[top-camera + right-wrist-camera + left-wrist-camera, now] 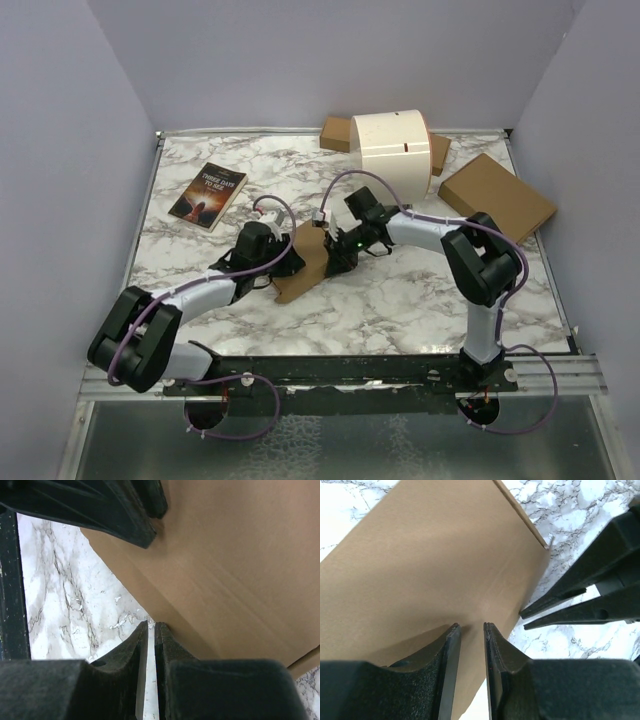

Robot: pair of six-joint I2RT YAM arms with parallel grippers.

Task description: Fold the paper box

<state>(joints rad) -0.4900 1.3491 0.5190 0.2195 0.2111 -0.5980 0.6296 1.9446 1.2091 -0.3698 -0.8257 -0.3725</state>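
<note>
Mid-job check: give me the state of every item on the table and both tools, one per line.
paper box: folded flat on the marble, between both tools
left tool: nearly shut, tips at the box panel, grip unclear
right tool: nearly shut, at the box edge, grip unclear
book: closed, lying flat, cover up
white cylinder: on its side
larger cardboard box: closed, lying flat

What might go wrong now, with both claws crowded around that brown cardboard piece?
1. The left claw and right claw work very close together on the paper box; they could bump each other.
2. Both claws look nearly closed with thin gaps, so the cardboard might slip free or crease in the wrong spot.
3. A push could slide the box across the smooth marble table instead of folding it.
</note>
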